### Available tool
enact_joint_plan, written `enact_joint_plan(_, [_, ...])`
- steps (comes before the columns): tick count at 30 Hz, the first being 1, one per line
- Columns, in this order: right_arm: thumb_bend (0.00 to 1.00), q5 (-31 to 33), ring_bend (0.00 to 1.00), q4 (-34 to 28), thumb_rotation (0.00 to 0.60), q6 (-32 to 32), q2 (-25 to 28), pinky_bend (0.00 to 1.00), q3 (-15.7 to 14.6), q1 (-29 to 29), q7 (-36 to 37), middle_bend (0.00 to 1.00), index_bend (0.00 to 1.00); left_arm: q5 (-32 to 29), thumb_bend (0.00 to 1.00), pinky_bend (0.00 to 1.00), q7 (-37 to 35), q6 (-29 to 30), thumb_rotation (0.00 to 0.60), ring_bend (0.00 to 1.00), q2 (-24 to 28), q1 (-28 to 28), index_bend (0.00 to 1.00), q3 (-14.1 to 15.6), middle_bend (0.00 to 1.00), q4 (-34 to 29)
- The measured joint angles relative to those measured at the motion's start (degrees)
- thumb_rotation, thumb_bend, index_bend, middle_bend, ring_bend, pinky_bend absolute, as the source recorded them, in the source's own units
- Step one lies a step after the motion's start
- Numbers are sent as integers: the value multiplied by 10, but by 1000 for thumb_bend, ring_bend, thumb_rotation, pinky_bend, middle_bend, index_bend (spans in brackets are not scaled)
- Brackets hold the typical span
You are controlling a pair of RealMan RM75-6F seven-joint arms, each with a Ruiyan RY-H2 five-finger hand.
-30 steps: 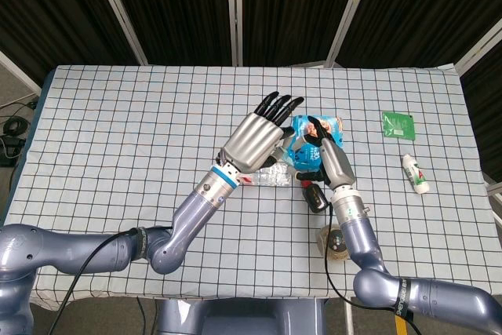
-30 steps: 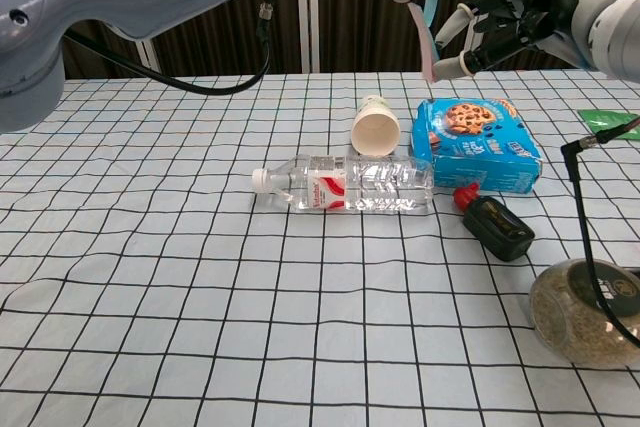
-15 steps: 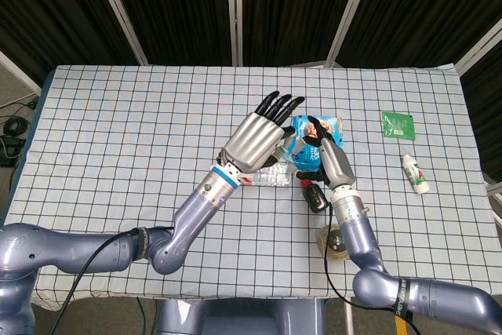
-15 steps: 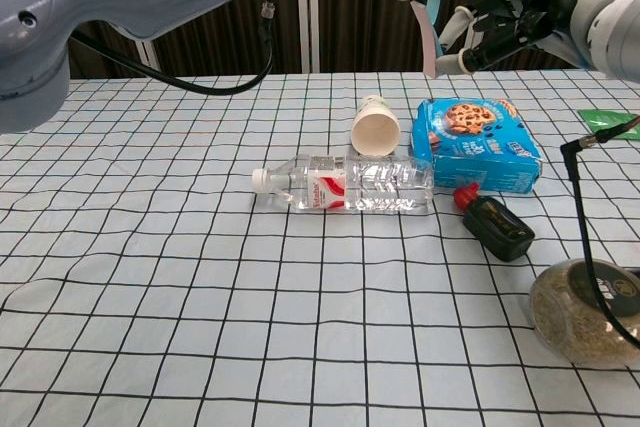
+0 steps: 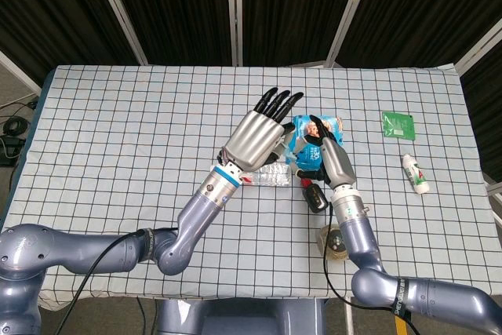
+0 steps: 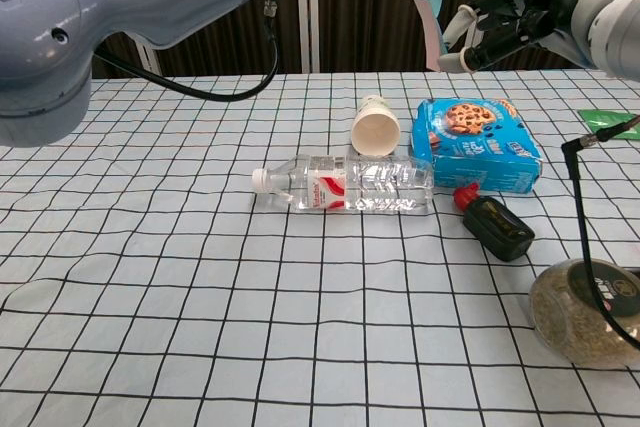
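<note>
A thin blue-and-pink packet (image 6: 430,2) is pinched by the raised left hand (image 5: 259,135); the right hand (image 6: 520,17) is held half-curled, empty, above the cookie box (image 6: 478,142).

A clear water bottle (image 6: 345,184) lies on its side near the middle of the checked tablecloth (image 6: 150,247), its white cap pointing toward the left edge. A paper cup (image 6: 376,126) lies tipped just behind it, and beside that is a blue cookie box (image 6: 478,144). A small black bottle with a red cap (image 6: 495,224) lies in front of the box. A jar of grains (image 6: 580,312) stands near the front edge. Toward the right edge lie a green packet (image 5: 398,125) and a small white bottle (image 5: 415,173).
</note>
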Motion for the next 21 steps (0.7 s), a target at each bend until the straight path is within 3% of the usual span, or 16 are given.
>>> enact_joint_plan(21, [252,7,0,-2,600,11,-3,0,6,-2,-9,16,571,-6,611,0,14,18,600,0,-27,-7,890,-3,0,8])
